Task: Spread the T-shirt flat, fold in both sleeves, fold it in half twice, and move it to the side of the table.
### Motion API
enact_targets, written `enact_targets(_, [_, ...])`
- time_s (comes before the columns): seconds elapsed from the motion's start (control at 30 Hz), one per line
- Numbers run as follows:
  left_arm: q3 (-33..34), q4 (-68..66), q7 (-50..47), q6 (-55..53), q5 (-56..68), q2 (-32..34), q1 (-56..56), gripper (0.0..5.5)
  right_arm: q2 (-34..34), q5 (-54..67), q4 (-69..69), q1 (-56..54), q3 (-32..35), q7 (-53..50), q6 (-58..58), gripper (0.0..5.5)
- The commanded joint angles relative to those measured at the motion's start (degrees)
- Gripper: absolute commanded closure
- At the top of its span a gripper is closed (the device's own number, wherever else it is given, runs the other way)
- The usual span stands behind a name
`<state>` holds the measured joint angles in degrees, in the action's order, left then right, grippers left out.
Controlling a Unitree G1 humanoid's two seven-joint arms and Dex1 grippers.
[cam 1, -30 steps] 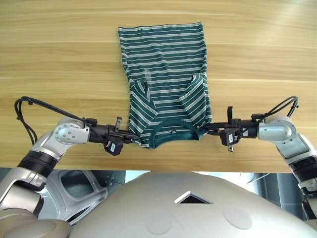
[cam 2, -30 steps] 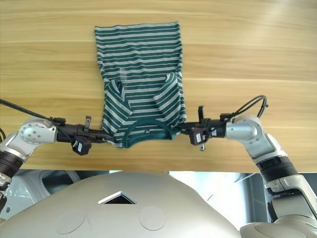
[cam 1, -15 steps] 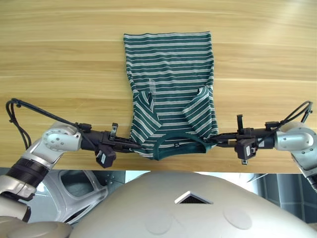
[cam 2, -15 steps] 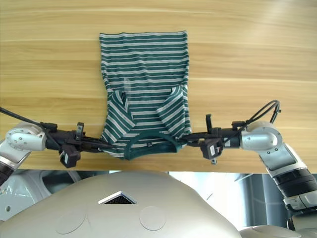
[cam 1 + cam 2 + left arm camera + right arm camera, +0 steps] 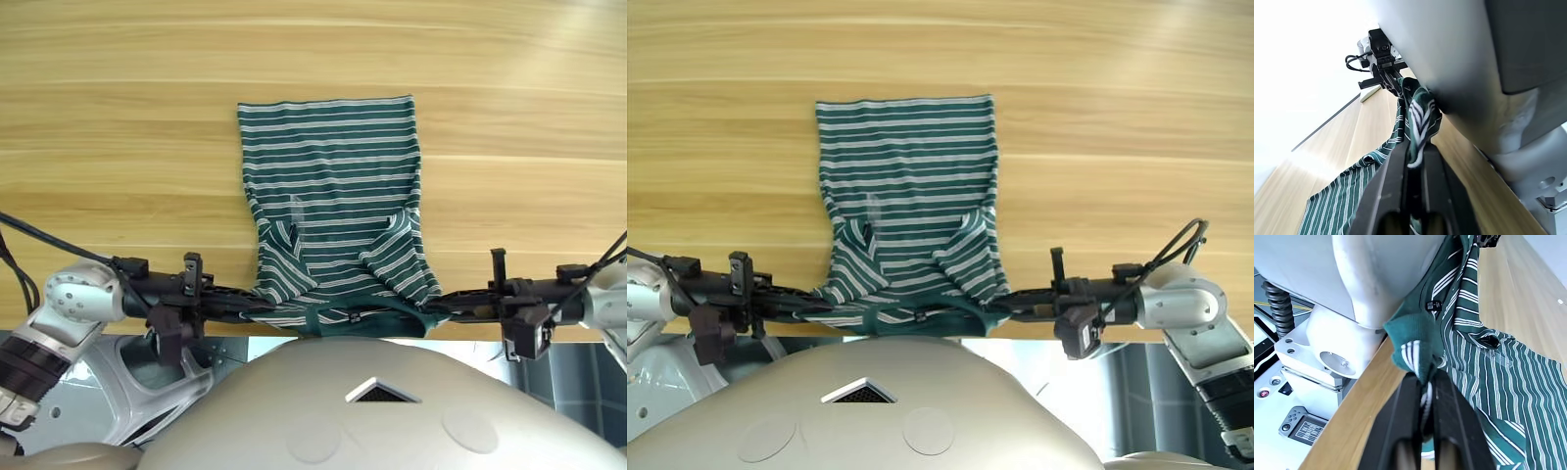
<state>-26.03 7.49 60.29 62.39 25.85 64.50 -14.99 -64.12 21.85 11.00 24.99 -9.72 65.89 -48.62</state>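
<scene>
Your left gripper (image 5: 257,303) and right gripper (image 5: 435,313) each pinched a shoulder, one striped T-shirt (image 5: 333,196) stretched between them.

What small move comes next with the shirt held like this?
The left tool and right tool each pinch a shoulder of the T-shirt at the near edge of the table, sleeves folded in. Probably lift both and carry that end toward the far hem.

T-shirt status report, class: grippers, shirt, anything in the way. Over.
Both shut: left gripper and right gripper on T-shirt shoulders. Sleeves folded in, collar end at near table edge. Nothing blocking it.
</scene>
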Motion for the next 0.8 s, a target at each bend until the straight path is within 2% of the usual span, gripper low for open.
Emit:
enact_targets(0.03, [2.9,-3.3,-0.5,-2.5,0.6,-2.9,2.2,5.44,3.8,0.5,-0.2,-7.4,3.6,-4.6,4.9,5.43])
enact_targets(0.27, [8.6,-8.2,-3.0,-8.9,0.7,-9.8,7.4,5.44,12.1,-8.3,-5.2,-22.2,5.5,-13.6,14.9,5.43])
enact_targets(0.43, [12.7,-12.9,-4.9,-14.1,0.1,-15.9,12.6,5.44,17.6,-18.3,-12.5,-31.3,3.5,-18.5,17.4,5.43])
enact_targets(0.8, [19.8,-21.5,-9.1,-18.4,-5.1,-26.8,23.3,5.44,25.1,-26.2,-23.3,-41.6,1.6,-24.0,18.4,5.43])
